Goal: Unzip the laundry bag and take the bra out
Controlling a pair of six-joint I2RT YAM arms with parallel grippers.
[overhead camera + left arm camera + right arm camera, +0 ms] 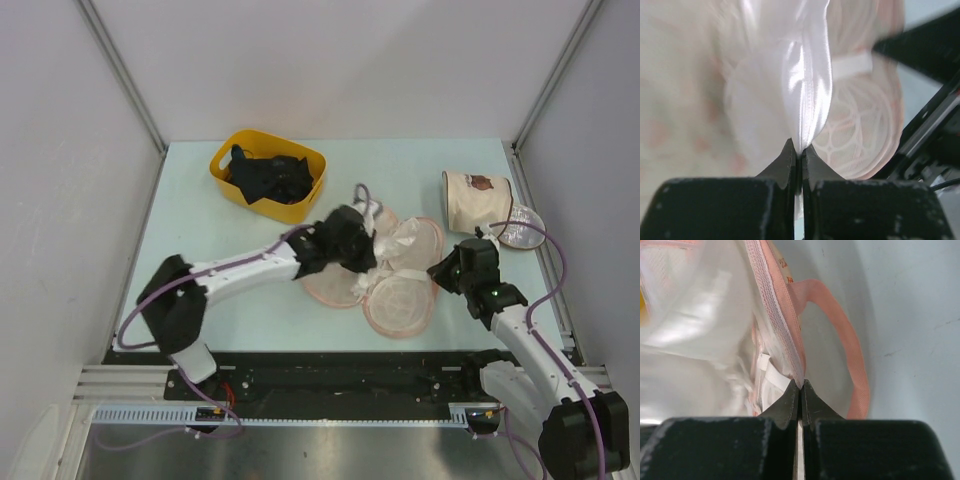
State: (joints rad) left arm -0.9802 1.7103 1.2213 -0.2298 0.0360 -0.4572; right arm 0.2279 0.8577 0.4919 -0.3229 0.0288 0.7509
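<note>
The laundry bag (400, 300) lies open at frame centre on the tabletop (185, 215). Left end effector (799, 150) grips the bra (807, 85), straight ahead of its tips; right end effector (800, 385) pins the bag's zip trim (777, 325), right of the bra.

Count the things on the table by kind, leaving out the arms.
Bags: 2, laundry bag and beige bag
Bins: 1, yellow bin
Bras: 1, white bra
Clothes piles: 1, black clothes in the bin
Total: 5
</note>
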